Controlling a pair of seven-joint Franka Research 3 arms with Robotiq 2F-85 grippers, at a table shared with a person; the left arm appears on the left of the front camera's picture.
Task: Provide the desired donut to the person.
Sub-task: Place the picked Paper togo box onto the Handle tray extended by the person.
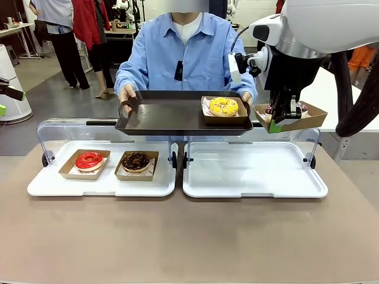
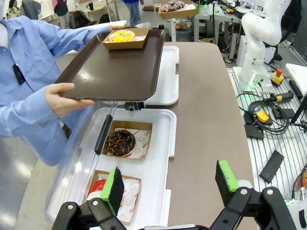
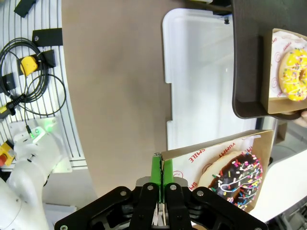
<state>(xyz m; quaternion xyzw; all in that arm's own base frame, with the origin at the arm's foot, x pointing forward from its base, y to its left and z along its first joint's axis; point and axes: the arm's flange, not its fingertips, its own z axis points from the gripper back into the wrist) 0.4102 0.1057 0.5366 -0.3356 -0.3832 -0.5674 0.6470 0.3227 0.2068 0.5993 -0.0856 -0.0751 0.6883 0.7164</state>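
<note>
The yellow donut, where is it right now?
In the front view the yellow donut sits in its cardboard box on the right end of the dark tray the person holds above the white bins.

A robotics lab: white robot arm base [image 2: 254,52] bolted beside the brown counter [image 1: 189,236], loose black cables [image 2: 266,108], further workbenches [image 1: 15,29] behind.
</note>
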